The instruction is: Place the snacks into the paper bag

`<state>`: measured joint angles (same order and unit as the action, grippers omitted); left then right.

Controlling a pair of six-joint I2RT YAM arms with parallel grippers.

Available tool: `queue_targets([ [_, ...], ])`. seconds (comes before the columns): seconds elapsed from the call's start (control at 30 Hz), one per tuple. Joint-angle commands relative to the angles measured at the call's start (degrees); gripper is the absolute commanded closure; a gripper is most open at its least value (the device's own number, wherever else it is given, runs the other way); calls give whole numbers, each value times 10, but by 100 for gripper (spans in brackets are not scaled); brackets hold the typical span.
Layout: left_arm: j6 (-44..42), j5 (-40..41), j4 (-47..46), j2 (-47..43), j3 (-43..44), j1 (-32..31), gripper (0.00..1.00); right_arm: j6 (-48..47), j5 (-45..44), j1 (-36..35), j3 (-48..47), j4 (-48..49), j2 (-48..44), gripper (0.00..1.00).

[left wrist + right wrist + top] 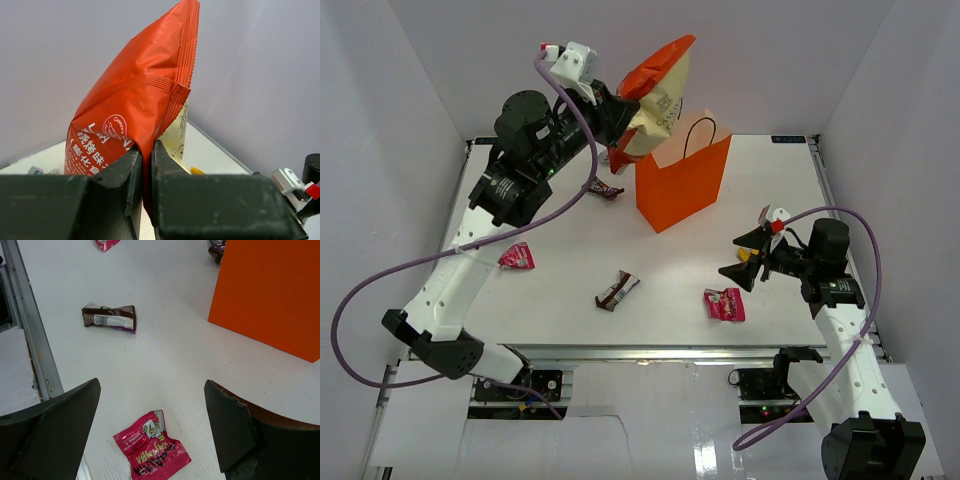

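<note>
Here, left jaws are pinching red foil chip bag (663, 62); centring over upright orange paper bag (682, 190) advised; right jaws gaping, empty.

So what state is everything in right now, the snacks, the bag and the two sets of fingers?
red chip bag: lifted off the table, gripped.
left fingers: shut on the red chip bag.
right fingers: wide open, empty.
orange paper bag: standing upright.
middle candy bar: lying loose.
candy bar by the bag: lying loose.
left pink packet: lying loose.
right pink packet: lying loose under the right fingers.
</note>
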<state>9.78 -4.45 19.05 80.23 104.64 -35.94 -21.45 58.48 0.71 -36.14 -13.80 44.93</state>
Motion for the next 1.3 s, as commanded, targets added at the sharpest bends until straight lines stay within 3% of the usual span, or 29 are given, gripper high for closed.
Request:
queue_targets([
  [0.0,3,-41,-27,46,70,0,100,-4,8,-1,-5,-3,-9,10],
  [0.33,7,-102,-55,162,194,21,100,-5,8,1,-4,-3,-11,10],
  [0.63,57,-173,-108,215,210,46,100,-5,8,0,-4,-3,-9,10],
  [1.27,110,-202,-165,271,237,68,100,-7,8,0,-4,-2,-4,10],
])
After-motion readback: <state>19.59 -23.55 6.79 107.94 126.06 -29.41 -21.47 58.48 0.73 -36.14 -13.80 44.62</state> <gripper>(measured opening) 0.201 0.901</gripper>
